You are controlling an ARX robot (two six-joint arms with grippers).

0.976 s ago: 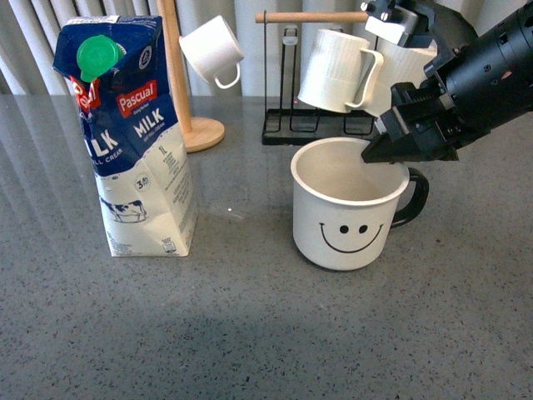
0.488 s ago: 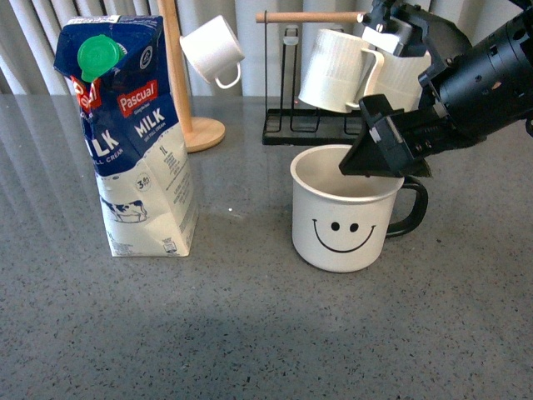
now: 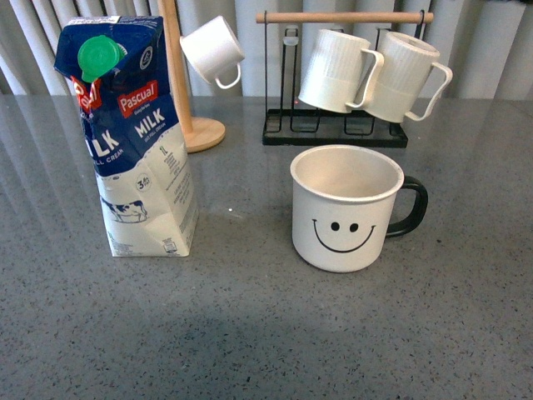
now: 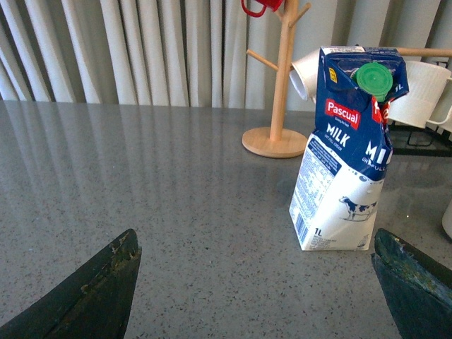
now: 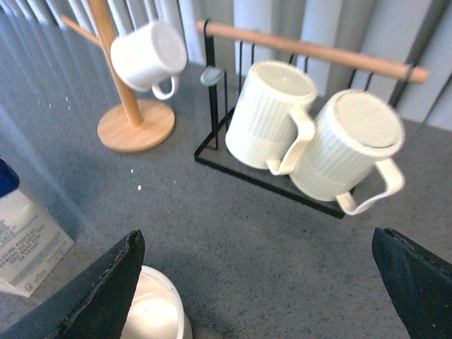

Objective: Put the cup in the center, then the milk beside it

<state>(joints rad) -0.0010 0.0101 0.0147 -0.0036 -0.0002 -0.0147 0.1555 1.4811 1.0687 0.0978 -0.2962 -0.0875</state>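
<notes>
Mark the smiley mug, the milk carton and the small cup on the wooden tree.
smiley mug (image 3: 343, 208): front view, front wall above the eyes.
milk carton (image 3: 141, 140): front view, blue panel under MILK.
small cup (image 3: 211, 48): front view, side wall.

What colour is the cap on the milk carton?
The milk has a green cap; front view shows it best.

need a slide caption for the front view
White smiley-face mug with black handle stands right of the tall blue-and-white milk carton on a grey speckled table.
</notes>
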